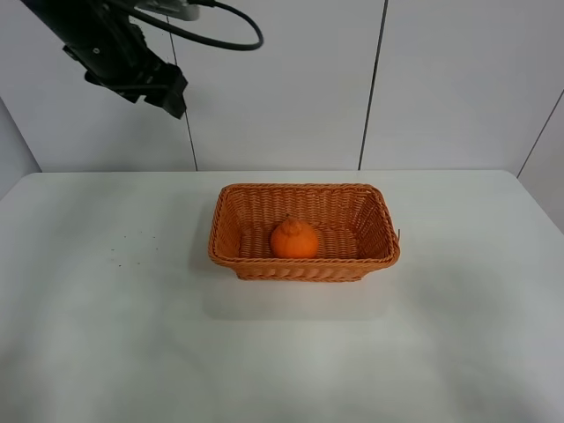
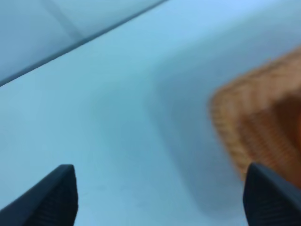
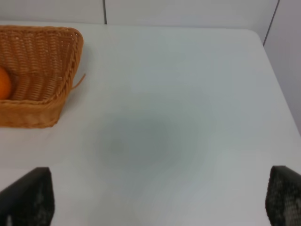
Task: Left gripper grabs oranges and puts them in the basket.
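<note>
The orange (image 1: 294, 239) lies inside the wicker basket (image 1: 304, 194) at the middle of the white table. My left gripper (image 1: 163, 90) hangs high at the upper left, well above and to the left of the basket, and holds nothing. In the left wrist view its two fingertips (image 2: 59, 195) stand wide apart over bare table, with a blurred corner of the basket (image 2: 254, 122) beside them. In the right wrist view the right gripper (image 3: 160, 197) is open and empty, and the basket (image 3: 56, 70) with an edge of the orange (image 3: 3, 84) shows off to one side.
The white table (image 1: 106, 317) carries a few small dark specks (image 1: 132, 245) left of the basket. A panelled wall (image 1: 370, 88) stands behind the table's far edge. The right arm is out of the exterior high view.
</note>
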Motion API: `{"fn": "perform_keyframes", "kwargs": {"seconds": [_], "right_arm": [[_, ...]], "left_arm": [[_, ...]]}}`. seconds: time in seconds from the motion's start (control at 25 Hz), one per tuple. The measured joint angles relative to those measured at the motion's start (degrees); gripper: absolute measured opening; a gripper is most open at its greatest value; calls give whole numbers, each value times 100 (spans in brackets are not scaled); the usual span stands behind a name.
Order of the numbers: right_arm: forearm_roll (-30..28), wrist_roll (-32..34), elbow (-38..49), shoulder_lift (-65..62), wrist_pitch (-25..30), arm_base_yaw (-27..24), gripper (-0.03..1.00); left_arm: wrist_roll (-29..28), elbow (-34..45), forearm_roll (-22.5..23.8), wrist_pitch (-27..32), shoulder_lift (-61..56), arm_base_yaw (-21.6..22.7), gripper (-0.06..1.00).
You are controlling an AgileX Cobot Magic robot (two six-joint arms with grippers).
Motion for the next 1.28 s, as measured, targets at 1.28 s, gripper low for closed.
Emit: {"fn": "perform_keyframes", "kwargs": {"seconds": [1.28], "right_arm": [[0,0,0,0,0,0,69]], "left_arm": [[83,2119,19,-1357,-730,2156,82]]}}
